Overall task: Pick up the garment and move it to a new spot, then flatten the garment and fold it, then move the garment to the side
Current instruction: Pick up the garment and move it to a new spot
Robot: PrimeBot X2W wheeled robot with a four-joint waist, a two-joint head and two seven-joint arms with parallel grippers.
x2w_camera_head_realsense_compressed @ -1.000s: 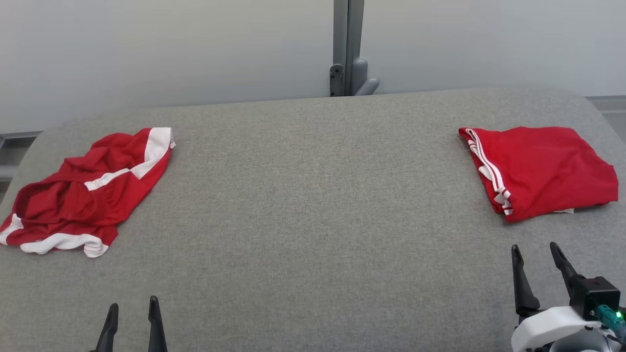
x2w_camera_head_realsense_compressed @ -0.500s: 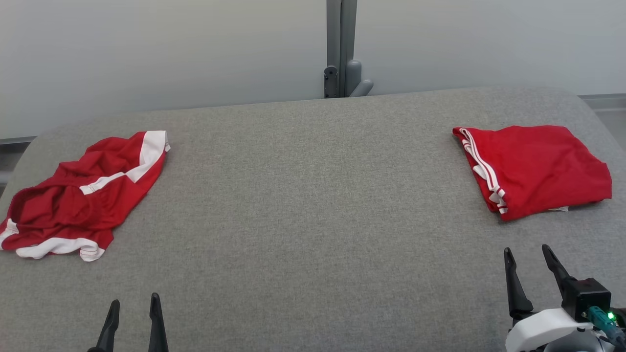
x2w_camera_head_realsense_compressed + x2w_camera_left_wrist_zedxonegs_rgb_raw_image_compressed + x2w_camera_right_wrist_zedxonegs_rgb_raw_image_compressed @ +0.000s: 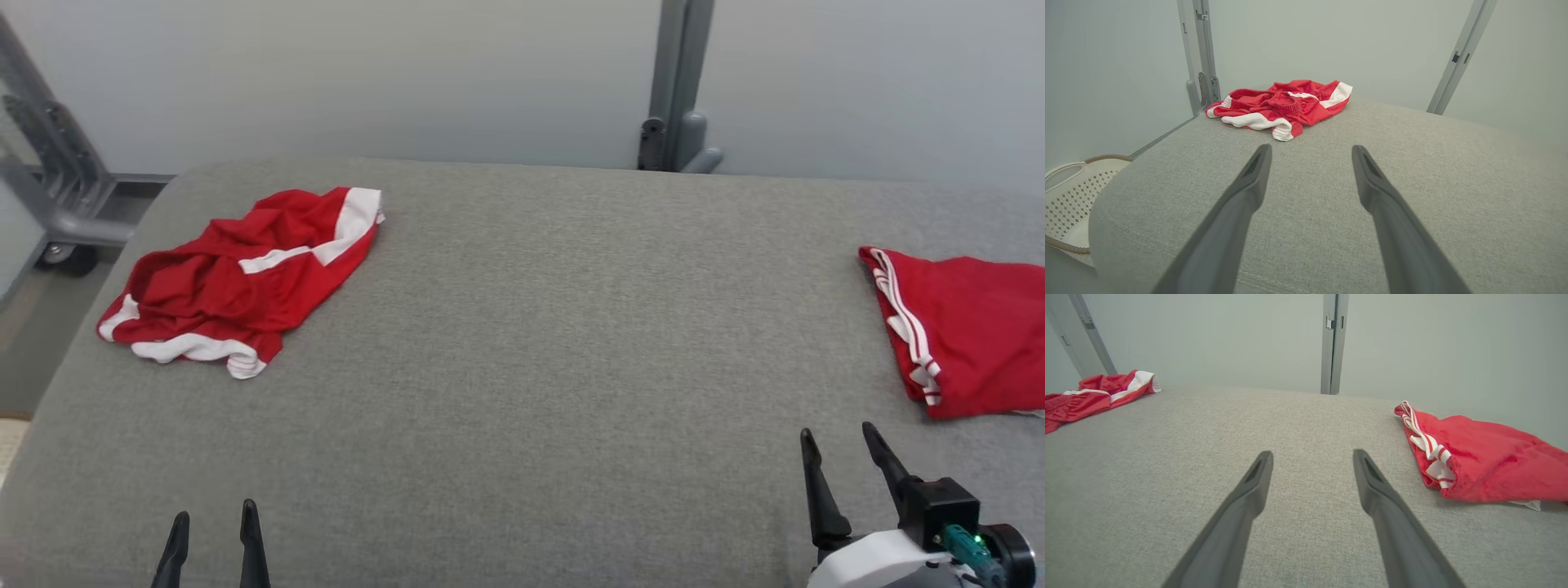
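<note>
A crumpled red garment with white bands lies at the far left of the grey padded table; the left wrist view has this garment straight ahead, and it lies far left in the right wrist view as the garment. A folded red garment with white stripes rests at the right edge, also the folded garment. My left gripper hangs open near the front left, well short of the crumpled one. My right gripper stands open at the front right, just below the folded one. Nothing is between either pair of fingers.
A grey post with a bracket stands behind the table. A metal frame on wheels is off the left end. A white perforated basket sits low beside the table's left end.
The camera has turned left, so the whole picture shifted right; the folded garment is now partly cut off. Both grippers stay open and low.
</note>
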